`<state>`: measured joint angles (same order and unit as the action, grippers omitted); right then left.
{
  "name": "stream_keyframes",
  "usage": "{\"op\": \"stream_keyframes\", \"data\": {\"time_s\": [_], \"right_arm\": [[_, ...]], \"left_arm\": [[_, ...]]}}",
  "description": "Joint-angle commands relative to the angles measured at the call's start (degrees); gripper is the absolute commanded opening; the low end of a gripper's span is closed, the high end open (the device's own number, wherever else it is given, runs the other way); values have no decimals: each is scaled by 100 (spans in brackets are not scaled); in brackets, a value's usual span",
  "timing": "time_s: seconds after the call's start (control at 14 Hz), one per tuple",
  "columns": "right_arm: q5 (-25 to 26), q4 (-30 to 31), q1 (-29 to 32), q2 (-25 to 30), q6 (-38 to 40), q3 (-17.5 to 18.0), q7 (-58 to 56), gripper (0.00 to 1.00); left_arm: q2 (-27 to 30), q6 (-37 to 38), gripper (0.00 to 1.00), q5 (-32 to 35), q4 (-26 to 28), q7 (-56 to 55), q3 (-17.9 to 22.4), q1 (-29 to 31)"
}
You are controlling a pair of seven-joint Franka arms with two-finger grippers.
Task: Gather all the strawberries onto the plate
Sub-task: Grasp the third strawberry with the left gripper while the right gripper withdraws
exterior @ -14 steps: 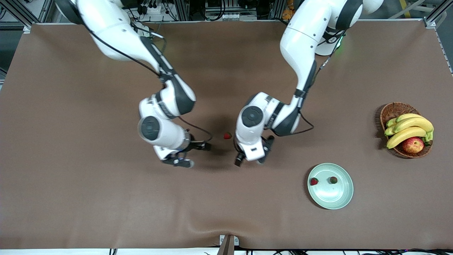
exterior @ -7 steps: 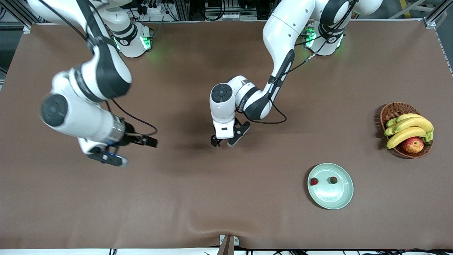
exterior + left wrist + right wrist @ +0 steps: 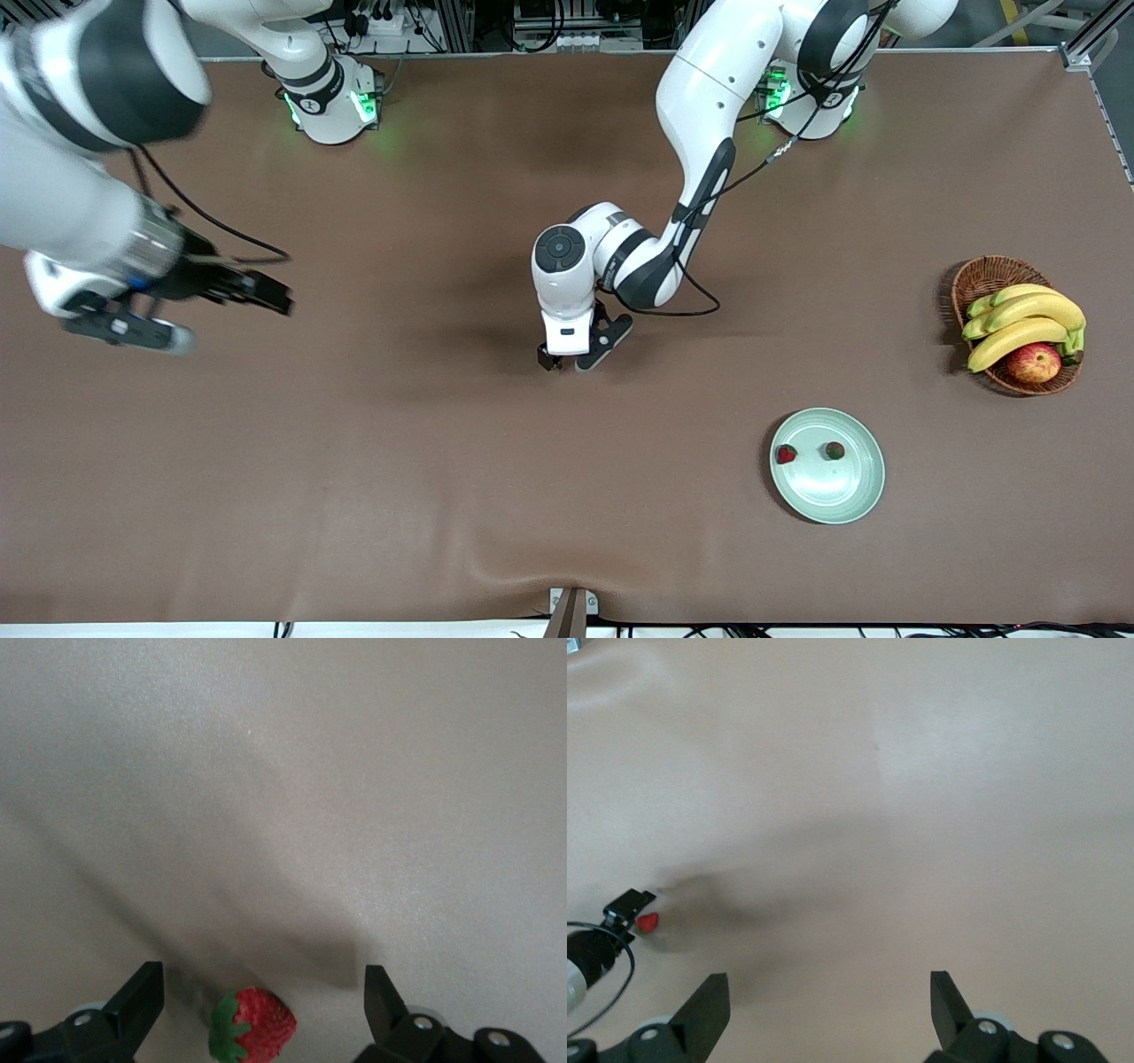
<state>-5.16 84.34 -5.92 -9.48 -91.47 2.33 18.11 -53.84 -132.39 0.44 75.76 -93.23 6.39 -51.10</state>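
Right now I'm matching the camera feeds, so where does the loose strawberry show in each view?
Front view: hidden under the left claw, mid-table.
Left wrist view: the strawberry lies on the mat between the open claw's fingers.
Right wrist view: a small red dot beside the left claw's tip, far off.
Shared landmark: the left claw, seen in all three views.
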Motion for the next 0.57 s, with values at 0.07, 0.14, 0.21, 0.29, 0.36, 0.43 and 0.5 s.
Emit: {"op": "stream_keyframes", "data": {"time_s": [0.07,0.14,0.21,0.29,0.36,0.43,0.5], "right_arm": [[356,162,670,534,375,92,-1246,100],[523,153,793,596,489,92,-1493,100],[620,153,873,701,585,49,-1808,100],[630,162,882,815,699,-109,-2194,100],[613,162,873,886,770,-275,-2494,100],[587,162,882,913,910,-373,-2654,100],[569,162,873,931,1042,-461,-2673,100]], "left_arm": [[22,47,100,105,-35,77,-41,-5],[22,47,100,105,-35,77,-41,-5],[22,47,100,97,-35,77,-50,-5],[22,47,100,97,-35,77,-50,-5],[22,47,100,97,-35,77,-94,-14],[14,47,100,105,-35,77,-94,-5],[14,47,100,114,-35,85,-103,-14]]}}
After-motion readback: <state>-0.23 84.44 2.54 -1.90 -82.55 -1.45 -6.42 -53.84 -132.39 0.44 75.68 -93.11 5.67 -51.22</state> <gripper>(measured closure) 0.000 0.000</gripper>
